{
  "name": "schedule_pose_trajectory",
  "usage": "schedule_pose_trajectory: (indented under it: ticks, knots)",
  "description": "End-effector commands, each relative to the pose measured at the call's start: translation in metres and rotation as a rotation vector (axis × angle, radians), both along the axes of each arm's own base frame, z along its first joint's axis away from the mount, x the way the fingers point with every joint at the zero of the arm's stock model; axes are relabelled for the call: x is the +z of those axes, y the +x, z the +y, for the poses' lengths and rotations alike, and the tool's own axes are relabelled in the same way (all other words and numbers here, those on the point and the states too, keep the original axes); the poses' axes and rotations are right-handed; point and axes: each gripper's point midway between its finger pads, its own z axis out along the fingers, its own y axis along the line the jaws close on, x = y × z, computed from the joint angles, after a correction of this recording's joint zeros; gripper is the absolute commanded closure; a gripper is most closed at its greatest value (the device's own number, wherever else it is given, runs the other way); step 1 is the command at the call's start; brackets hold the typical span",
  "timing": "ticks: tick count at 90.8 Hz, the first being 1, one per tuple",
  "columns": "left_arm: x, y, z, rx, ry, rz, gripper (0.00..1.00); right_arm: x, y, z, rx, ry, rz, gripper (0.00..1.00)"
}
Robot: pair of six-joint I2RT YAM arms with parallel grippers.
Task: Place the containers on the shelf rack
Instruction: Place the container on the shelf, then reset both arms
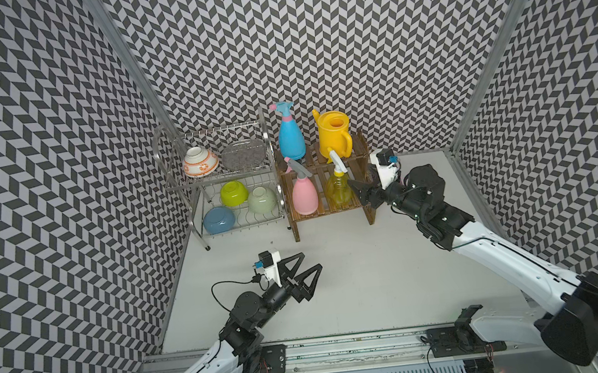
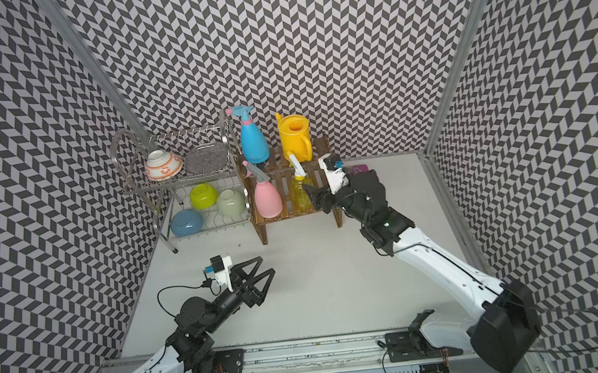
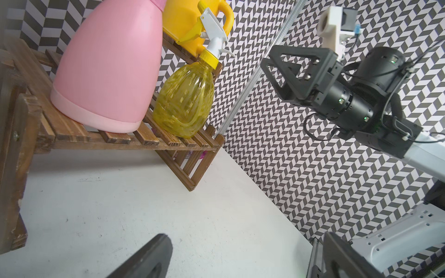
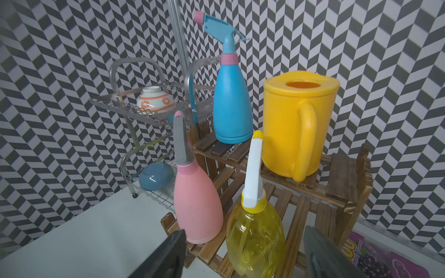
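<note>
Spread wide, the left gripper [image 1: 312,261] hangs over the matte white worktop [image 1: 355,272]. Further in, the right gripper [image 1: 357,193] stands parted and empty just beside the ribbed translucent yellow bottle [image 1: 338,192]. That bottle shares the slatted wooden shelf rack [image 1: 326,211] with three other plastic vessels, four in all: the pink bottle [image 1: 304,194] on the lower tier, the blue bottle [image 1: 290,139] and the opaque yellow watering can [image 1: 334,136] above. Four glossy bowls [image 1: 200,162] sit in the wire dish rack [image 1: 236,177] alongside.

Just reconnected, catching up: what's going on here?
The shelf rack holds all four: blue spray bottle and yellow watering can on top, pink bottle and translucent yellow bottle below. The right gripper is open beside the translucent yellow bottle, not touching it. The left gripper hovers open, empty.
</note>
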Motion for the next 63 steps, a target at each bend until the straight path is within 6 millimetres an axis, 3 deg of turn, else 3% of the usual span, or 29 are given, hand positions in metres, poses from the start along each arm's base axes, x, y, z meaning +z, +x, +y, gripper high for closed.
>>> schedule_pose_trajectory:
  ticks: [1, 25, 49, 57, 63]
  knots:
    - [0.014, 0.002, 0.002, 0.014, -0.014, -0.035, 0.0, 0.027, -0.019, -0.015, -0.012, 0.093, -0.08, 0.2]
    - [0.014, 0.002, 0.002, 0.015, -0.011, -0.037, 0.0, 0.015, -0.061, -0.047, -0.036, 0.164, -0.086, 0.17]
    - [0.006, 0.013, 0.006, 0.08, 0.062, -0.019, 0.0, -0.035, -0.095, -0.075, -0.061, 0.287, -0.084, 0.11]
    - [0.002, 0.021, 0.011, 0.136, 0.102, -0.014, 0.0, -0.061, -0.096, -0.082, -0.093, 0.309, -0.051, 0.09]
    - [-0.001, 0.027, 0.016, 0.179, 0.134, -0.008, 0.0, -0.069, -0.096, -0.087, -0.115, 0.336, -0.033, 0.09]
